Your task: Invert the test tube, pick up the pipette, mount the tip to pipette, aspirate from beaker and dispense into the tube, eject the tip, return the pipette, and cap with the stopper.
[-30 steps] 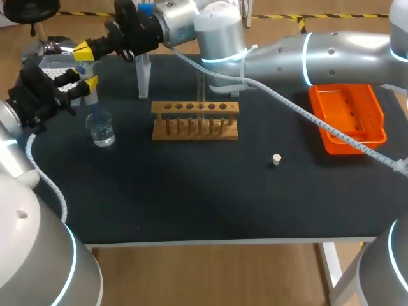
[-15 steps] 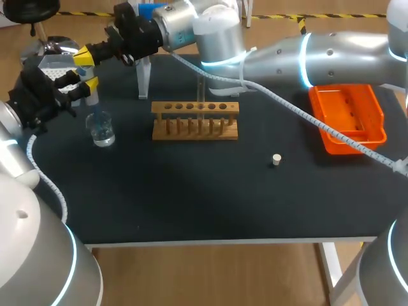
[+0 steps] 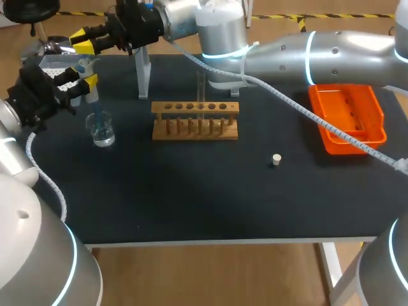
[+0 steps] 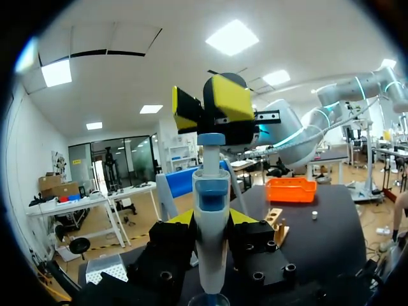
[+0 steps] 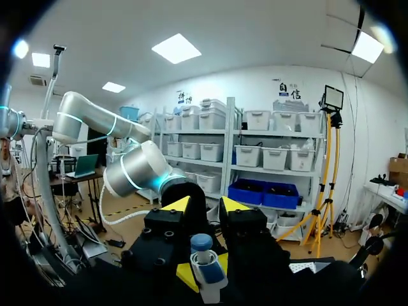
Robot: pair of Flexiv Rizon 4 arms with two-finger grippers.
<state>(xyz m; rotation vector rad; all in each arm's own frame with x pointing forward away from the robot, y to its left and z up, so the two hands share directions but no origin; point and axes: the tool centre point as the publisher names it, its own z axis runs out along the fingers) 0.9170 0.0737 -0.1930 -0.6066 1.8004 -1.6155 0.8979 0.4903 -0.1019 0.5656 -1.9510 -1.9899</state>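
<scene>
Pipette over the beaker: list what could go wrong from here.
1. The pipette, held by the left gripper, points down into the beaker; moving sideways before lifting could tip it and spill liquid.
2. The right gripper hovers just above the pipette's top; an off-centre press could tilt the pipette.
3. The test tube in the rack looks narrow; dispensing could miss.

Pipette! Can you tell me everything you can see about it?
The pipette is a slim white stick, plastic by its look, with a blue window on its front and a round blue button on top. It stands upright, clamped from both sides by the fingers of the left gripper. Its thin lower end points down into the clear beaker. The right gripper hangs close above the button; I cannot tell whether they touch.
</scene>
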